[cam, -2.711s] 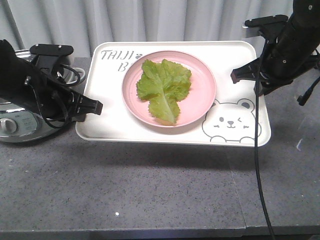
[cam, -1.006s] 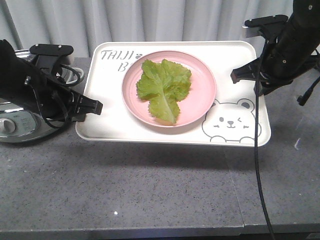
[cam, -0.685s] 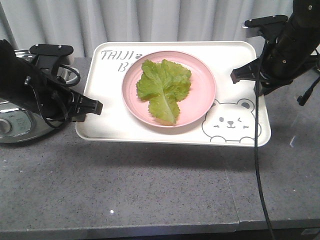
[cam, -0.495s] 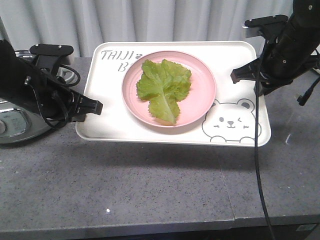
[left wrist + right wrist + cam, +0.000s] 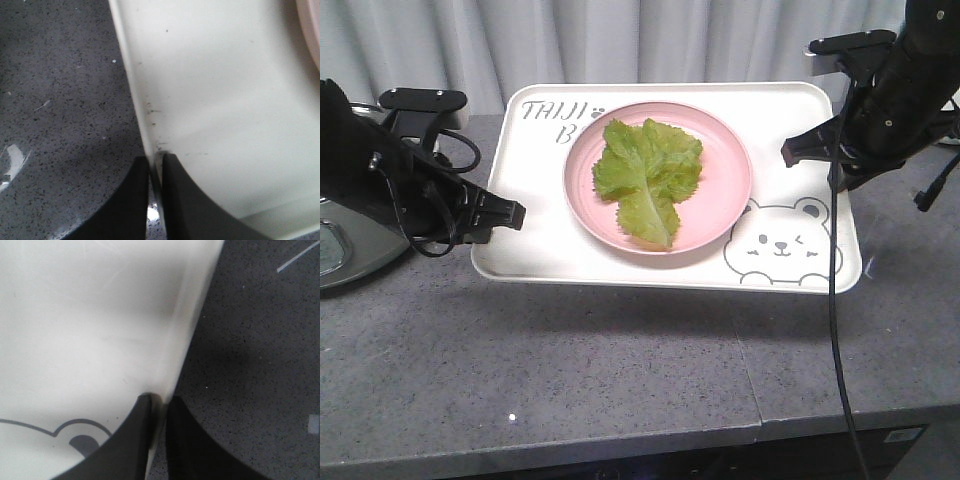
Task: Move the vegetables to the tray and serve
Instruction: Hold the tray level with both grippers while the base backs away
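The vegetables, one bright green lettuce leaf (image 5: 648, 175), lie on a round pink plate (image 5: 720, 190) that sits on the cream tray (image 5: 535, 245). The tray hangs level above the grey counter and throws a shadow on it. My left gripper (image 5: 505, 215) is shut on the tray's left rim; the left wrist view shows its fingertips (image 5: 155, 162) pinching the rim of the tray (image 5: 225, 100). My right gripper (image 5: 820, 155) is shut on the right rim, where its fingertips (image 5: 160, 402) clamp the tray (image 5: 90, 330) beside the bear drawing (image 5: 75, 432).
A silver sink basin lies at the left edge of the front view, behind my left arm. The grey counter (image 5: 620, 360) has a seam at the right, and its front edge runs along the bottom. Pale curtains (image 5: 670, 40) hang behind.
The sink and the counter seam have slid left in the front view, and the counter's front edge has come up at the bottom right. Tray and both arms keep their places in the frame.
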Motion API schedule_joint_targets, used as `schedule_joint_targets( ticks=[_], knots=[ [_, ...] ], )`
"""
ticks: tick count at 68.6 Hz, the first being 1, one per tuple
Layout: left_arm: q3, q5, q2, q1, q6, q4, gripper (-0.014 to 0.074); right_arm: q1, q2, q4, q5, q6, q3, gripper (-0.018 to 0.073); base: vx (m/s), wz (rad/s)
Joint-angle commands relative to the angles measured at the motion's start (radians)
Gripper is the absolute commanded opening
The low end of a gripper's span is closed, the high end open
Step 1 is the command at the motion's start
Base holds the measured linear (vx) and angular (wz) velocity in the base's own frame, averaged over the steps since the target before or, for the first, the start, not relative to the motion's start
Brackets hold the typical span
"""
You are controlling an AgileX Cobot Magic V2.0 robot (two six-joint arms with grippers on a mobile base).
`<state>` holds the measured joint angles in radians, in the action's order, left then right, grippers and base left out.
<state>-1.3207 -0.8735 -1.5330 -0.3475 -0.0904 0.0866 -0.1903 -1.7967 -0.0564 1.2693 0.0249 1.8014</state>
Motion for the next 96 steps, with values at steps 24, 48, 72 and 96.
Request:
schedule_joint_targets(
  ticks=[24,48,72,96],
  knots=[
    [-0.033,0.122,0.045,-0.019,0.026,0.092,-0.0006,-0.016,0.055,0.094,0.013,0.035,0.027,0.0025,-0.01,-0.13],
    [-0.033,0.122,0.045,-0.019,0.026,0.092,-0.0006,-0.016,0.055,0.094,0.013,0.035,0.027,0.0025,0.00,-0.15],
    [-0.033,0.122,0.045,-0.019,0.026,0.092,-0.0006,-0.016,0.055,0.094,0.013,0.035,0.027,0.0025,-0.01,-0.18],
    [-0.033,0.122,0.045,-0.019,0.026,0.092,-0.0006,-0.016,0.055,0.094,0.013,0.035,0.027,0.0025,-0.01,-0.19]
  ],
)
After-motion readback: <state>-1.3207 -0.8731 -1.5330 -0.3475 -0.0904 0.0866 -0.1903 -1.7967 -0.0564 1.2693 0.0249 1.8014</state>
